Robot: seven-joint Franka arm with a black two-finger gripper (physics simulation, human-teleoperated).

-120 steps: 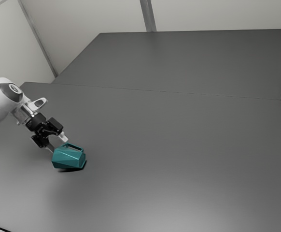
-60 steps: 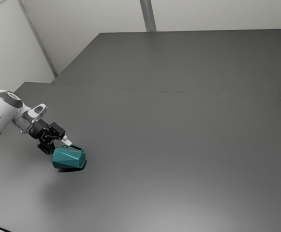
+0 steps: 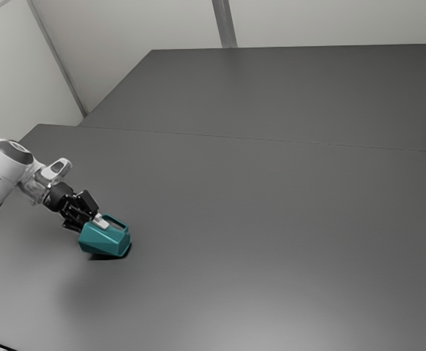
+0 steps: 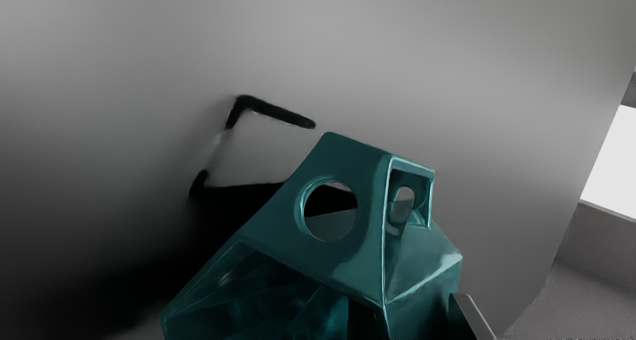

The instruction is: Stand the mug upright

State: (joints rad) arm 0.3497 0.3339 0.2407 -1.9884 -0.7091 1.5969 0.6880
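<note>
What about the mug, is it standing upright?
No, in the exterior view the mug lies on its side, with its handle uppermost.

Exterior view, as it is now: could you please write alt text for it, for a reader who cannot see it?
A teal mug is on its side with its handle up, on a broad dark gray table. A white robot arm reaches in from the view's left, its black gripper right at the mug.
</note>
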